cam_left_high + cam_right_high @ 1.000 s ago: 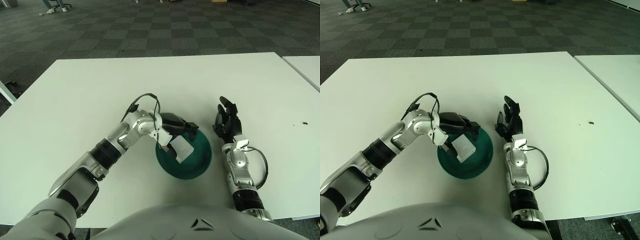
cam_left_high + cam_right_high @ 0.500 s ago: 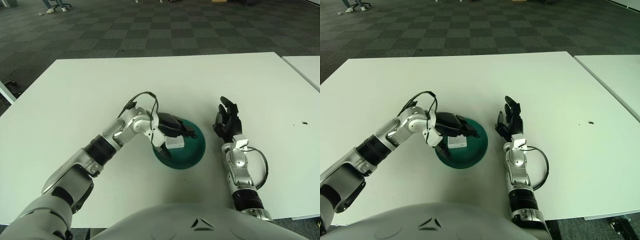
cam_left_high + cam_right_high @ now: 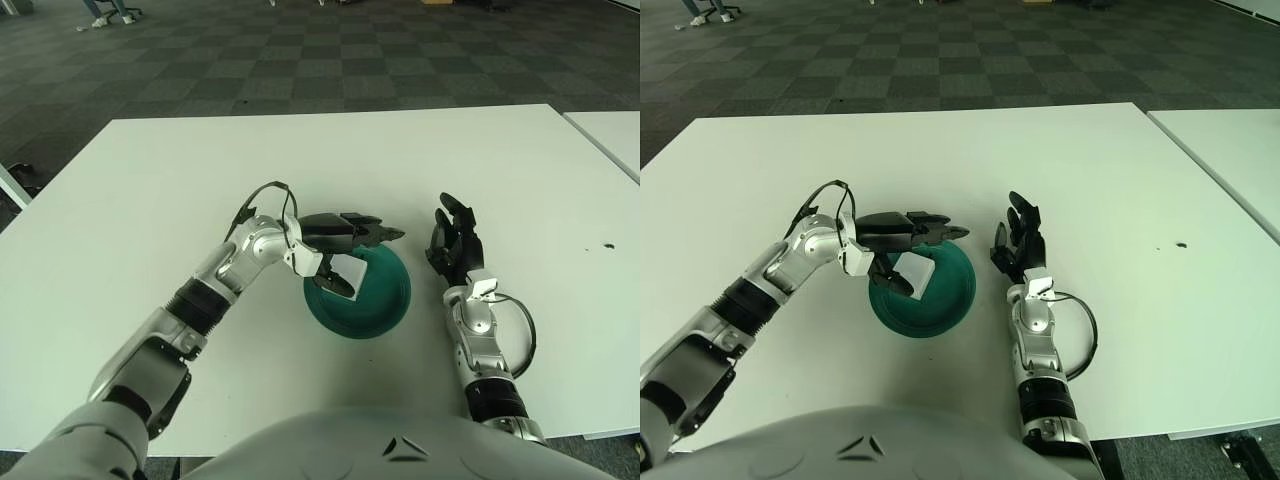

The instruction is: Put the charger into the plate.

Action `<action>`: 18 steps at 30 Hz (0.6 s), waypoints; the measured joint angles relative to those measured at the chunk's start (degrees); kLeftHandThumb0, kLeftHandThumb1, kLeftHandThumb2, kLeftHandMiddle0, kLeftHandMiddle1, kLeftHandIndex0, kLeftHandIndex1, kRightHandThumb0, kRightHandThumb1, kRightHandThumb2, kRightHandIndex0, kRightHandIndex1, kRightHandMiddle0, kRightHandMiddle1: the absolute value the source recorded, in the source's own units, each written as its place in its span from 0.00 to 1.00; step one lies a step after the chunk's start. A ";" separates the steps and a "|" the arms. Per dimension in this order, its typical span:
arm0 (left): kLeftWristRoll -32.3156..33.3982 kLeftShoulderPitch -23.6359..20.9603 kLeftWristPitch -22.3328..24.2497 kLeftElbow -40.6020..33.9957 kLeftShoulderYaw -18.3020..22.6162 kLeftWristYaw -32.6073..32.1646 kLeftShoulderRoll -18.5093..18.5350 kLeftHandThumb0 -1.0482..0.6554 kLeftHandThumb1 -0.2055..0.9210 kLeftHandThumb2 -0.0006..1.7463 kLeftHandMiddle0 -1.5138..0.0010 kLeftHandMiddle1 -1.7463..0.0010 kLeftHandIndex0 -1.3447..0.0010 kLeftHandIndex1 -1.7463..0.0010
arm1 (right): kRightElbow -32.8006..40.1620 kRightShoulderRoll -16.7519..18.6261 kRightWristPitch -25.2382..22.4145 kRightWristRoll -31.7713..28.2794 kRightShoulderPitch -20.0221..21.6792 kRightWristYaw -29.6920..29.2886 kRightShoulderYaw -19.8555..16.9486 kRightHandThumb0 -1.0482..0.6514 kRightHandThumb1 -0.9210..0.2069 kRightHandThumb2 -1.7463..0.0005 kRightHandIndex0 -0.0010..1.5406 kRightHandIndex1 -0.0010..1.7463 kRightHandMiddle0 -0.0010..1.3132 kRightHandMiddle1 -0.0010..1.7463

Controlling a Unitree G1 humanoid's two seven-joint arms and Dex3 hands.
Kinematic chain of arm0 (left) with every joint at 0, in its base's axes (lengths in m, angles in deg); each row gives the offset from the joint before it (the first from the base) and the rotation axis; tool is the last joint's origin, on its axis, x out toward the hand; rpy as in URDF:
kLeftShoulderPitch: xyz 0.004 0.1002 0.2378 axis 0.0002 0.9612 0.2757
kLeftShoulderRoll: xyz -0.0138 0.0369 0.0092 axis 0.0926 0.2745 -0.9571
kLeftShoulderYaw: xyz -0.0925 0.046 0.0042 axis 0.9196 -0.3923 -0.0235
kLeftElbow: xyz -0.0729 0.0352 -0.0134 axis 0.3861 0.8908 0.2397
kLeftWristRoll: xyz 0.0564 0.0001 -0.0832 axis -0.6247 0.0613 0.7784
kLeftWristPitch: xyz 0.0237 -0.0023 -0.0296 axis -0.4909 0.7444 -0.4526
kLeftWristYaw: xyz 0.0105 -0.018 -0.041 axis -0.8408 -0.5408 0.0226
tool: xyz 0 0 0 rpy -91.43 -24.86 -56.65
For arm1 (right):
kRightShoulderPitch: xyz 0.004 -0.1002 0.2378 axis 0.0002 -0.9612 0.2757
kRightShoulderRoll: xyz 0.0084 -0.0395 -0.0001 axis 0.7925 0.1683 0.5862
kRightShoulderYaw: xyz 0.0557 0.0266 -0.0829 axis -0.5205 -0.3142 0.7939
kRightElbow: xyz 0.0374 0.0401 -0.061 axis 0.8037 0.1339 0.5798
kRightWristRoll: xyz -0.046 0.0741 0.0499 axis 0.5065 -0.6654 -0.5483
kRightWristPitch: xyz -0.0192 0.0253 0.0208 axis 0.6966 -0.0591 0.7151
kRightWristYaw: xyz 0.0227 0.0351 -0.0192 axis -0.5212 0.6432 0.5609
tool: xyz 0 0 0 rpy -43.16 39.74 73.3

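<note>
The white charger [image 3: 346,270] lies inside the dark green plate [image 3: 385,318], against its left side. My left hand [image 3: 352,232] is just above the plate's left rim. Its fingers are stretched out straight over the charger and its thumb is below, beside the charger; it grips nothing. My right hand [image 3: 455,240] rests on the table right of the plate, fingers spread upward and empty.
The plate sits near the front middle of a white table [image 3: 200,180]. A small dark mark [image 3: 608,246] is on the table at the far right. A second white table [image 3: 615,135] begins at the right edge. Carpeted floor lies beyond.
My left hand has opened its fingers and let go of the charger, which now rests in the plate. The hand has drawn back a little to the left. The right hand has not moved.
</note>
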 measured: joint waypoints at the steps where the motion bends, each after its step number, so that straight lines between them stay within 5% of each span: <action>1: 0.83 0.70 0.16 0.15 0.76 -0.74 -0.26 0.00 1.00 0.37 1.00 1.00 1.00 1.00 | 0.01 -0.03 -0.05 0.00 0.00 0.00 -0.01 0.23 0.00 0.55 0.13 0.00 0.00 0.33; 9: 17.10 6.76 -1.55 7.02 11.26 -8.31 -9.06 0.00 1.00 0.45 1.00 1.00 1.00 1.00 | 1.20 -0.16 -1.90 0.00 -0.28 0.02 -0.01 0.22 0.00 0.54 0.11 0.00 0.00 0.32; 18: 36.17 16.49 4.79 -1.40 18.63 -11.98 -19.23 0.00 1.00 0.57 0.98 0.99 0.97 0.99 | 2.09 -0.14 -3.01 0.00 -0.65 0.20 0.24 0.22 0.00 0.55 0.10 0.00 0.00 0.32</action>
